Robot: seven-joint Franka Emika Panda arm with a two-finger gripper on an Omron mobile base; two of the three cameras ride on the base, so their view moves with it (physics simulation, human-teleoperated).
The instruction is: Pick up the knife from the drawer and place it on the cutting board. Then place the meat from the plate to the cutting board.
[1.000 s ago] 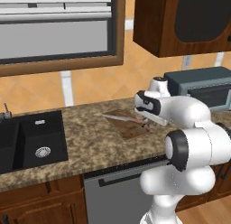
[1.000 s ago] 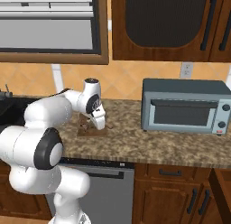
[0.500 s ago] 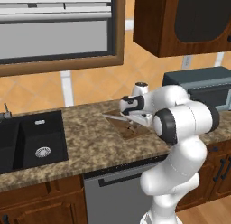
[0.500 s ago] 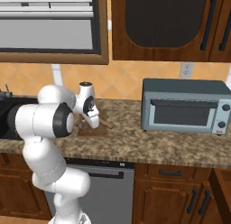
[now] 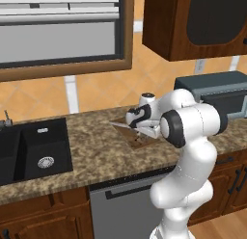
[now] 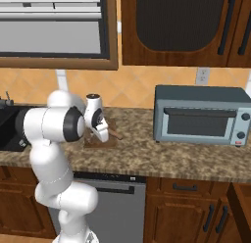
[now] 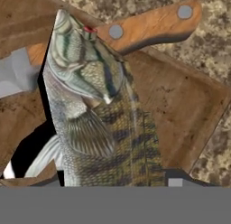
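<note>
My gripper (image 7: 113, 180) is shut on the meat (image 7: 94, 110), a striped, scaly fish that hangs head-first just above the cutting board (image 7: 180, 110). The knife lies on that board, its brown riveted handle (image 7: 149, 26) beyond the fish's head and its grey blade (image 7: 16, 74) off to one side. In the left base view the gripper (image 5: 141, 126) hovers over the cutting board (image 5: 140, 140), and the knife blade (image 5: 118, 123) sticks out past the board's left edge. In the right base view the gripper (image 6: 100, 134) sits over the cutting board (image 6: 109, 141). The drawer is partly in view, and the plate is out of view.
A grey toaster oven (image 6: 201, 114) stands on the speckled counter (image 5: 96, 151) to the right of the board. A black sink (image 5: 29, 151) is set in at the left. Wall cabinets (image 5: 193, 21) hang above, and a dishwasher front (image 5: 125, 204) is under the counter.
The arm has swung around, with its elbow moving to the right. The hand has shifted a little left and lower over the board, still holding the fish.
</note>
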